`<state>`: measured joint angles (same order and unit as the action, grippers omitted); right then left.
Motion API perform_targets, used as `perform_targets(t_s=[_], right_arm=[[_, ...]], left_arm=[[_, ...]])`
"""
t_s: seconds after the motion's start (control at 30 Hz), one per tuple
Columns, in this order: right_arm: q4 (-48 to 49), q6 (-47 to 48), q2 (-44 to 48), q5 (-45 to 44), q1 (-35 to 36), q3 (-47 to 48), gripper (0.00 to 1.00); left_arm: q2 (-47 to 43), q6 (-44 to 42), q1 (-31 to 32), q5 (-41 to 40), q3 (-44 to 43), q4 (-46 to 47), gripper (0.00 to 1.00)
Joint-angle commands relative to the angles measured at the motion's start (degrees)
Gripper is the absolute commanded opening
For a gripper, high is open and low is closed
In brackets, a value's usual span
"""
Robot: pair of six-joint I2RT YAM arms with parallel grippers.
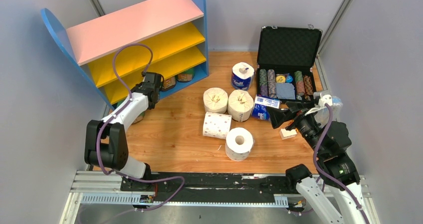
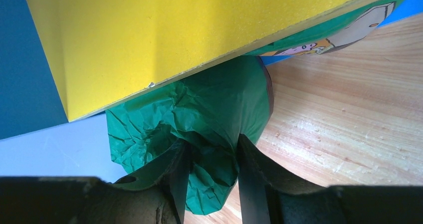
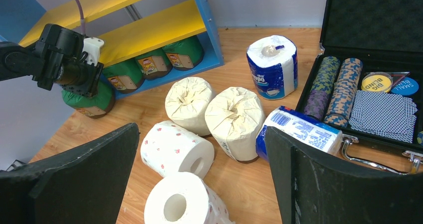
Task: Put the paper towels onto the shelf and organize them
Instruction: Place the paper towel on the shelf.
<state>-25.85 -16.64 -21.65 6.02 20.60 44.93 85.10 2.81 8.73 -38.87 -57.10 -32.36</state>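
Note:
My left gripper (image 2: 213, 144) is shut on the twisted top of a green-wrapped paper towel roll (image 2: 219, 99). It holds the roll low at the left front end of the shelf (image 1: 134, 24), under the edge of a yellow board (image 2: 174, 29). Three more green rolls (image 3: 183, 52) stand in the bottom tier. On the table lie two cream rolls (image 1: 215, 100), two bare white rolls (image 1: 239, 143), a blue-white one and a blue-white pack. My right gripper (image 1: 282, 113) hangs open at the right with nothing between its fingers (image 3: 80, 179), facing these rolls.
An open black case (image 1: 289, 47) with poker chip stacks and cards stands at the back right. A small white block (image 1: 288, 132) lies under my right arm. Grey walls close in the table on both sides.

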Motion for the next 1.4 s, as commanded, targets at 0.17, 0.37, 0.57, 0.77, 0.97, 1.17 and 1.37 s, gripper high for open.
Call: perform_targets(t_s=[0.17,0.37,0.57,0.77,0.97,1.17,1.37], right_arm=[[2.28,-0.76,0.36,0.35,0.34,0.07,1.00],[2.29,-0.76,0.51,0.48,0.36,0.06,1.00],[2.24,-0.76,0.67,0.72,0.36,0.07,1.00],[2.29,-0.71,0.97,0.66,0.37,-0.02,1.00],[2.29,-0.76,1.19,0.76,0.45,-0.09,1.00],[2.29,-0.76,1.75,0.79,0.45,-0.10,1.00],[2.27,-0.84,2.13,0.98,0.49,-0.10,1.00]], left_arm=[[-4.49,2.23,-2.32,-6.68,-2.52,6.17,0.50],[-6.29,-0.79,-2.29,-10.89,-1.64,10.79,0.54],[-6.57,-3.94,-2.29,-10.14,1.65,16.01,0.51],[-1.79,-0.36,-2.29,-9.66,0.71,12.34,0.48],[1.21,1.12,-2.43,-8.38,-0.18,11.16,0.45],[3.27,4.58,-3.12,-6.58,-2.40,6.31,0.49],[-4.53,7.08,-3.15,-7.45,-3.72,3.24,0.69]])
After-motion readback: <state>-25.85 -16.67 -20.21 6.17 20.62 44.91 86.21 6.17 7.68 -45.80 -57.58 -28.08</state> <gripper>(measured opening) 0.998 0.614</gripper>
